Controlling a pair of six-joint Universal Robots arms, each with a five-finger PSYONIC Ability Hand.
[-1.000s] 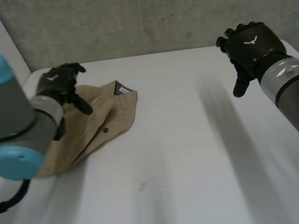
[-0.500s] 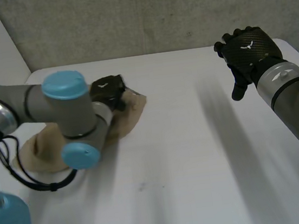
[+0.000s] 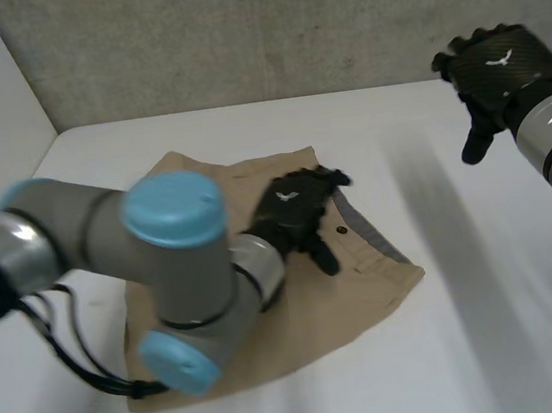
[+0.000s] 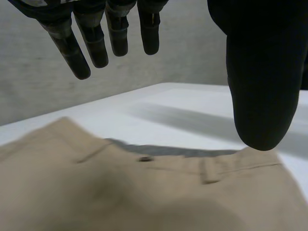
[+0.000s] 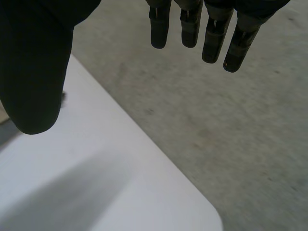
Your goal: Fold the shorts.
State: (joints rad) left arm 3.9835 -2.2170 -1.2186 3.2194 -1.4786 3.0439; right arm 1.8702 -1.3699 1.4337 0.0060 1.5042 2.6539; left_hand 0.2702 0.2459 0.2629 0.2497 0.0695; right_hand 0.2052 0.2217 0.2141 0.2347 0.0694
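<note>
Tan shorts [image 3: 267,298] lie spread flat on the white table [image 3: 492,321], the waistband with its grey lining and a button toward the right. My left hand [image 3: 295,209] hovers over the waistband with fingers straight and apart, holding nothing; its wrist view shows the shorts [image 4: 144,192] below the fingers [image 4: 115,33] and thumb. My right hand [image 3: 489,69] hangs in the air at the far right, away from the shorts. Open and empty, its fingers [image 5: 192,24] are straight above the table's far corner [image 5: 144,183].
A grey concrete wall [image 3: 264,27] rises behind the table. My left arm [image 3: 153,272] crosses over the left half of the shorts. Bare table lies to the right of the shorts and in front of them.
The shorts went from a bunched heap at the far left to lying spread out nearer the middle. My left hand closed on them, swung right and has opened. The right hand drifted right.
</note>
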